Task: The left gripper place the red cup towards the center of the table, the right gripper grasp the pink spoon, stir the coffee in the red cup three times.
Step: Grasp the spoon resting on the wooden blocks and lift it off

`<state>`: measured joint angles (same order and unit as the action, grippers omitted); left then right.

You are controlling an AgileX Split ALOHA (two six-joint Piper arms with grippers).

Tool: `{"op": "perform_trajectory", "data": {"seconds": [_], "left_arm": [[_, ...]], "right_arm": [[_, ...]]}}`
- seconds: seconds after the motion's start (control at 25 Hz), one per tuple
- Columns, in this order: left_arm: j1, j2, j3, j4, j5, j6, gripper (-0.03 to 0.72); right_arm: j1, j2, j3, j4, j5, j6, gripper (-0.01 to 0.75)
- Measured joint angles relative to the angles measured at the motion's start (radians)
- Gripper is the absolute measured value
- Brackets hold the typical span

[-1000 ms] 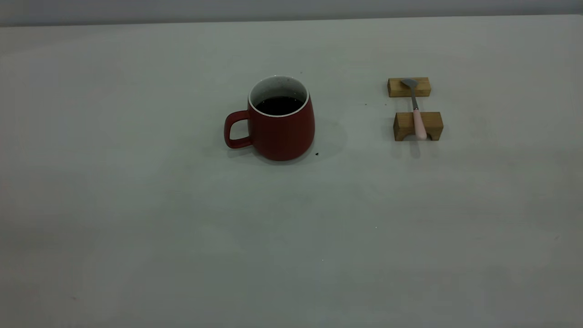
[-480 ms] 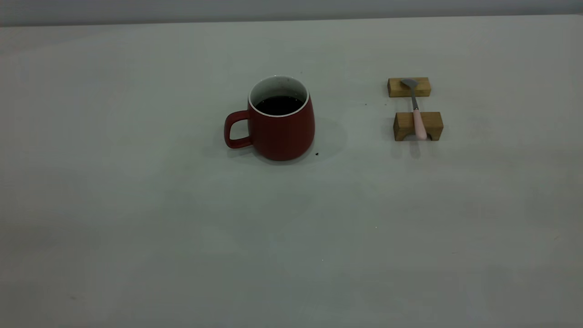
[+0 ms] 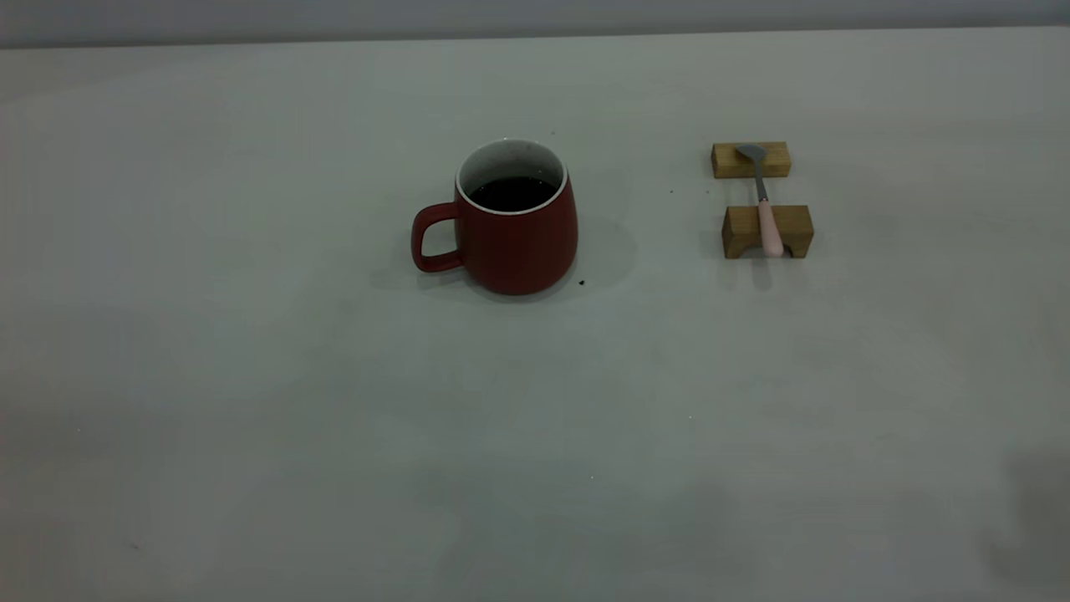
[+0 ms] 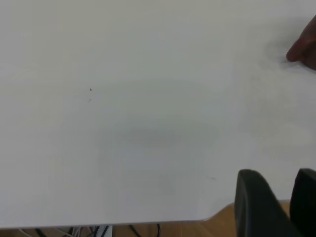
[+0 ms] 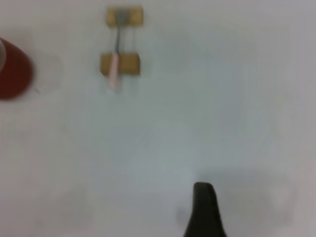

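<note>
The red cup stands upright near the middle of the table, handle to the left, with dark coffee inside. The pink spoon lies across two wooden blocks to its right, bowl on the far block. No gripper shows in the exterior view. In the left wrist view my left gripper hangs over the table's edge, its fingers nearly together and empty, with a bit of the cup far off. My right gripper shows one finger with wide free space beside it, far from the spoon and cup.
Two tan wooden blocks, the far one and the near one, carry the spoon. A faint shadow lies at the table's near right corner. Wood floor and cables show past the table edge.
Cup, spoon and blocks have not moved. A soft shadow has come in at the near right corner of the table.
</note>
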<state>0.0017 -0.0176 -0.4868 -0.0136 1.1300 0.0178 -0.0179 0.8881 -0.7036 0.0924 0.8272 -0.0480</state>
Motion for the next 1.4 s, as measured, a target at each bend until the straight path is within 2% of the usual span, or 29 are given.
{"op": "perform_trajectory", "data": {"seconds": [0.08, 0.28, 0.6, 1.04, 1.4], "left_arm": [[0.000, 0.000, 0.000, 0.000, 0.000, 0.000, 0.245], [0.000, 0.000, 0.000, 0.000, 0.000, 0.000, 0.245], [0.000, 0.000, 0.000, 0.000, 0.000, 0.001, 0.245], [0.000, 0.000, 0.000, 0.000, 0.000, 0.001, 0.245], [0.000, 0.000, 0.000, 0.000, 0.000, 0.001, 0.245]], "right_arm": [[0.013, 0.173, -0.035, 0.004, -0.040, -0.008, 0.639], [0.108, 0.558, -0.170, 0.011, -0.120, -0.015, 0.646], [0.244, 1.025, -0.453, 0.013, -0.147, -0.032, 0.647], [0.315, 1.345, -0.709, 0.050, -0.131, -0.036, 0.632], [0.318, 1.447, -0.793, 0.062, -0.127, -0.036, 0.618]]}}
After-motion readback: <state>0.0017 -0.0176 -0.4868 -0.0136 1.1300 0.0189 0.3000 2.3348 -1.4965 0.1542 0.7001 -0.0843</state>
